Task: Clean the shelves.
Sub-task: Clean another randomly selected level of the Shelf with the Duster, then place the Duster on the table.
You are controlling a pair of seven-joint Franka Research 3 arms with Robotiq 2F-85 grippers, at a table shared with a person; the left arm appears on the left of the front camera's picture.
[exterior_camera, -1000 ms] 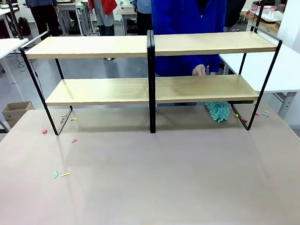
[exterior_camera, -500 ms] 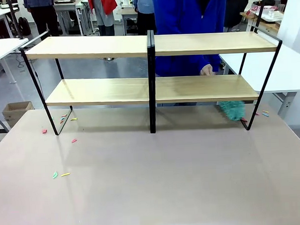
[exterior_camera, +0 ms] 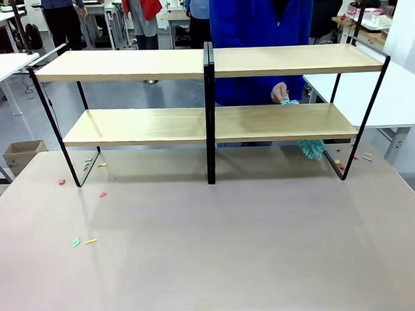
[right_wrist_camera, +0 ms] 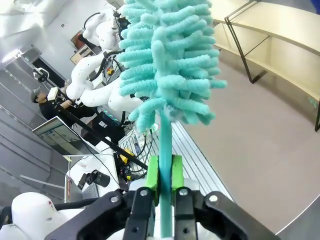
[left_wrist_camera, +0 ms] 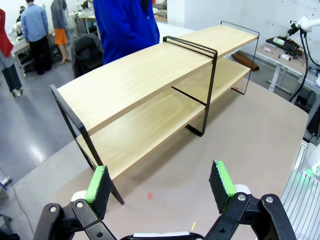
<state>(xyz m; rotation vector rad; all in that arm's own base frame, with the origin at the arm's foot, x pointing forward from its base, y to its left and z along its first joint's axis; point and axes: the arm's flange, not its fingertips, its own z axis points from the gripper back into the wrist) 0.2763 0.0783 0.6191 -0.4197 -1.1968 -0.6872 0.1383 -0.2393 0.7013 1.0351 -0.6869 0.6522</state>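
Robotics lab: other robot arms (right_wrist_camera: pixel 107 90), monitor (right_wrist_camera: pixel 60 137), workbenches (exterior_camera: pixel 98 12).

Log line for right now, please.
left gripper: jaws open, empty | right gripper: shut on teal duster | person's hand: holds second duster below lower shelf

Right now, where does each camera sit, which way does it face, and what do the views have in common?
Front view: fixed at the robot's side, looking across the tan table at the shelves and a person's hand with a teal duster.
Left wrist view: above the table, facing the shelves endwise; the left gripper stands open at the bottom edge.
Right wrist view: off the table's end; the right gripper clamps a second teal duster's handle.
All three share the shelves.
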